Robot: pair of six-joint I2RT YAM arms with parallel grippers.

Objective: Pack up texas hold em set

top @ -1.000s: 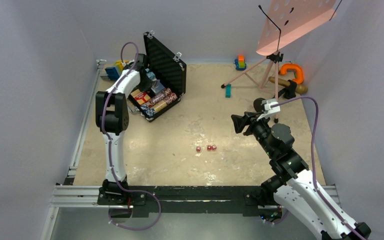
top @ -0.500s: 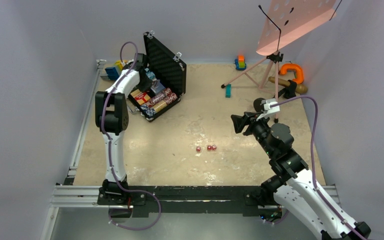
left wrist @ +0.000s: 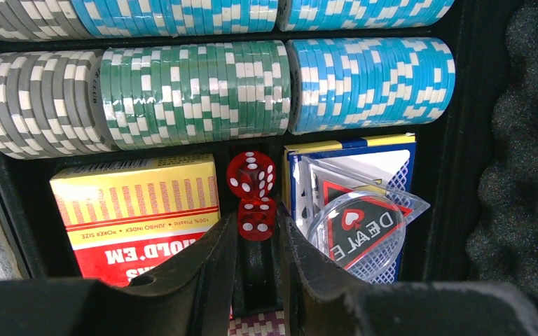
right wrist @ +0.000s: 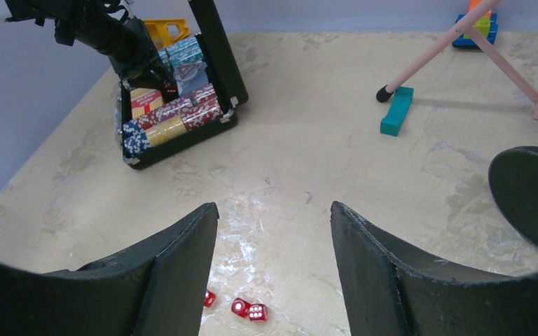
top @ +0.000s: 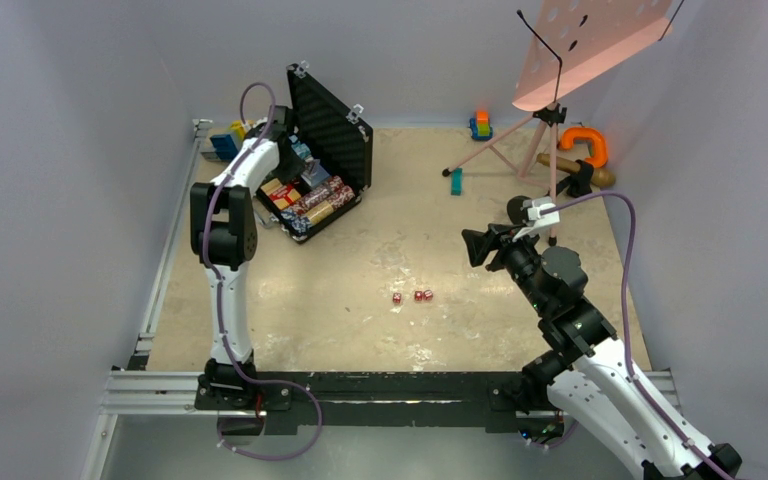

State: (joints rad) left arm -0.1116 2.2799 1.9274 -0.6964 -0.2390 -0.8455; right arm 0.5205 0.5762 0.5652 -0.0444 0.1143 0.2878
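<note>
1. The table (top: 360, 330) bears the briefcase (top: 332, 125) at its far left, lid raised and showing dark foam.
2. A pink music stand (top: 600, 40) rises well to the right of the briefcase.
3. The right gripper (right wrist: 274, 210) hangs above the table well to the right of the briefcase and nearer the arm bases. Its fingers are spread wide with nothing between them.
4. The left gripper (left wrist: 258, 224) reaches down into the briefcase, its fingers drawn close together.
5. Inside the briefcase, chip stacks (left wrist: 196, 94) in grey, green and light blue lie on their sides in rows along the upper part of the left wrist view.
6. A yellow and red card box (left wrist: 140, 210) lies in the compartment just below those rows, and a blue card box (left wrist: 350, 150) lies in the next compartment beside it.
7. A clear dealer button (left wrist: 361, 224) rests on the blue card box.
8. In the narrow slot between the two boxes, a die (left wrist: 257, 217) sits between the left fingertips, which do not grip it yet. A second die (left wrist: 251, 173) touches it from above in that view.
9. Three loose dice (top: 412, 296) lie on the table outside the briefcase, well apart from it toward the arm bases.
</note>
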